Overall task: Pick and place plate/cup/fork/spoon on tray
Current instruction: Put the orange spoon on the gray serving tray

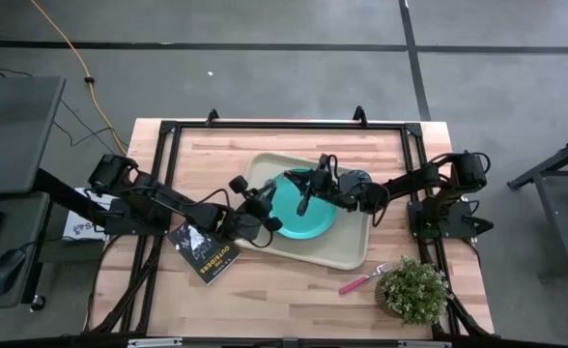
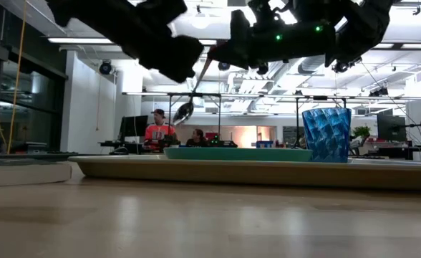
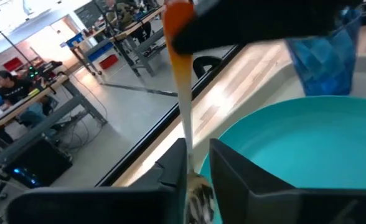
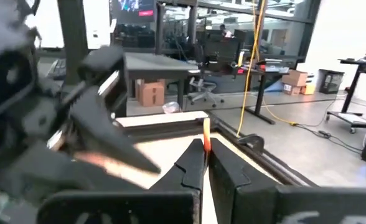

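Note:
Over the teal plate (image 1: 313,220), which lies in the cream tray (image 1: 265,172), both grippers meet at the orange-handled spoon (image 2: 185,112). My right gripper (image 4: 206,149), reaching in from the table's right, is shut on the spoon. My left gripper (image 3: 197,144), reaching in from the left, has its fingers narrowly apart on either side of the spoon's neck. The blue cup (image 2: 326,134) stands upright in the tray's far right part. The pink-handled fork (image 1: 364,280) lies flat on the table, near the tray's near right corner. My right gripper pinches the spoon's orange handle (image 4: 206,132) between its two fingers, near the free end, which sticks out past them. The fingers come about level from the table's right and lie across the handle. The spoon hangs slanted, bowl (image 2: 184,112) down, clear of the plate. My left gripper has the spoon's thin neck (image 3: 187,124) in the gap between its fingers; whether a finger touches it, I cannot tell.
A small dark book (image 1: 204,253) lies on the table left of the tray, under my left arm. A potted plant (image 1: 414,290) stands at the near right corner, close to the fork. Beyond the table, people sit at desks.

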Controlling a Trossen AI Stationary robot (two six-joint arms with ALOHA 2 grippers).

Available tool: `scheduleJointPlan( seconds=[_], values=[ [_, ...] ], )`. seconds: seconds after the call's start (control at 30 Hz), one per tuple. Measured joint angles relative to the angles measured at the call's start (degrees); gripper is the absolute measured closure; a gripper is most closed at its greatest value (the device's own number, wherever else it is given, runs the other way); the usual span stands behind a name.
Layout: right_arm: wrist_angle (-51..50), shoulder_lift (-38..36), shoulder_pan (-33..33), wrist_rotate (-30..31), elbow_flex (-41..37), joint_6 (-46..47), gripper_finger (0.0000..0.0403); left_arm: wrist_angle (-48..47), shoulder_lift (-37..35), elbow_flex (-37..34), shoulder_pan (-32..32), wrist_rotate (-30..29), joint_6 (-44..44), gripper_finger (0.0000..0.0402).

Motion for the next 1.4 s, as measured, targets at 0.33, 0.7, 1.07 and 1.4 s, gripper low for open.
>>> scheduleJointPlan(
  seconds=[0.33,0.7,1.07,1.4],
  values=[
    [-6.8,-2.9,0.8,5.4,0.0,-1.6,0.0402,-13.6,-10.1,0.0,-4.6,-0.6,-6.2,0.0261],
    [0.0,-7.7,6.8,11.6,-1.3,-9.9,0.0403,-1.8,-22.5,-14.6,-3.7,7.1,-15.6,0.0239],
    [21.4,-7.6,6.6,5.4,-1.2,-19.9,0.0403,42.1,-27.5,-32.4,7.7,39.9,-28.3,0.024],
    [24.8,-0.6,6.8,1.3,9.9,-27.8,0.0403,67.7,-18.7,-32.6,5.0,40.0,-33.1,0.024]
  ],
)
